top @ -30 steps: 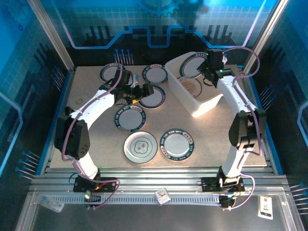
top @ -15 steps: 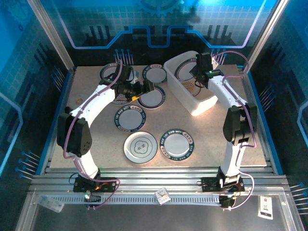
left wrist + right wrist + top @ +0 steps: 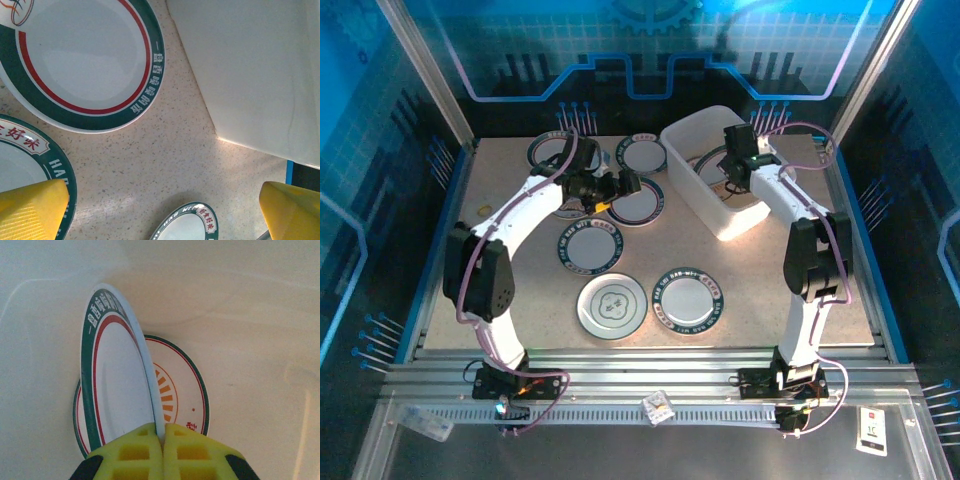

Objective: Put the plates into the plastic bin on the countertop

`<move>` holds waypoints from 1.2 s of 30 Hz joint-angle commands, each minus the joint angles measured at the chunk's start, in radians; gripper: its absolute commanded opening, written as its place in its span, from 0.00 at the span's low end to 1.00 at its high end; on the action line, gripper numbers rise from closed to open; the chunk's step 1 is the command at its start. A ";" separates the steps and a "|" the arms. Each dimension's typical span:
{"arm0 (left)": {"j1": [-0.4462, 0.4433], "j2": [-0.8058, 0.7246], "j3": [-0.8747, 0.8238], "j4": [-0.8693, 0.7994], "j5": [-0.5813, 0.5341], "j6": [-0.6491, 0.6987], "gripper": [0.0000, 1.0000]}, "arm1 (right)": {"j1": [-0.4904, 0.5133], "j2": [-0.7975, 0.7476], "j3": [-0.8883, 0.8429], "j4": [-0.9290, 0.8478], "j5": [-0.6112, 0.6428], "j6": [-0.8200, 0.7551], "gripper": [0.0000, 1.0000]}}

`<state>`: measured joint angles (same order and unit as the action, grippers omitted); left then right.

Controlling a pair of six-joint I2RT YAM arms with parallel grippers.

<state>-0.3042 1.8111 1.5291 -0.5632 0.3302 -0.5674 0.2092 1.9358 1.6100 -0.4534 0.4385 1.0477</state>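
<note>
Right gripper (image 3: pixel 161 432) pinches green-rimmed plate (image 3: pixel 117 390) by its edge, tilted inside plastic bin (image 3: pixel 250 315), sunburst plate (image 3: pixel 185 395) lying just beyond the fingertips. Placing step; next move likely calls for lowering, then release. Left gripper (image 3: pixel 160 210) spread wide, empty.

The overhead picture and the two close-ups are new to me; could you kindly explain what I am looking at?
It is a robot with two arms bolted to the near edge of a table. The overhead picture looks down from above and behind them; each close-up comes from a camera on one wrist. Several plates lie flat on the speckled countertop, beside a white plastic bin. The left arm hangs over the plates at the back, its yellow jaws wide apart and holding nothing. The right arm reaches into the bin, its jaws closed on the rim of a green-rimmed plate, held on edge above a sunburst plate lying on the bin's floor.
</note>
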 commanded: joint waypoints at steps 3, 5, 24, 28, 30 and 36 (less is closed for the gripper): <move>-0.007 0.014 0.006 -0.005 0.015 0.041 0.99 | 0.013 0.019 0.043 -0.008 0.038 0.056 0.00; -0.007 0.013 0.001 -0.009 0.012 0.051 0.99 | 0.012 0.034 0.045 -0.014 0.037 0.070 0.00; -0.005 -0.030 -0.079 0.026 0.016 0.074 0.99 | -0.003 0.100 0.068 -0.018 -0.024 0.054 0.43; -0.006 -0.033 -0.085 0.032 0.020 0.075 0.99 | -0.012 0.110 0.085 -0.014 -0.046 0.023 0.56; -0.006 -0.033 -0.087 0.034 0.021 0.075 0.99 | -0.018 0.128 0.108 -0.021 -0.071 0.005 0.61; -0.006 -0.034 -0.086 0.037 0.016 0.073 0.99 | -0.023 0.140 0.150 -0.008 -0.097 -0.059 0.74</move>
<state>-0.3042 1.8137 1.4555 -0.5365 0.3305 -0.5171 0.1951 2.0670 1.7283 -0.4709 0.3553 1.0359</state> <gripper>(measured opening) 0.992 0.734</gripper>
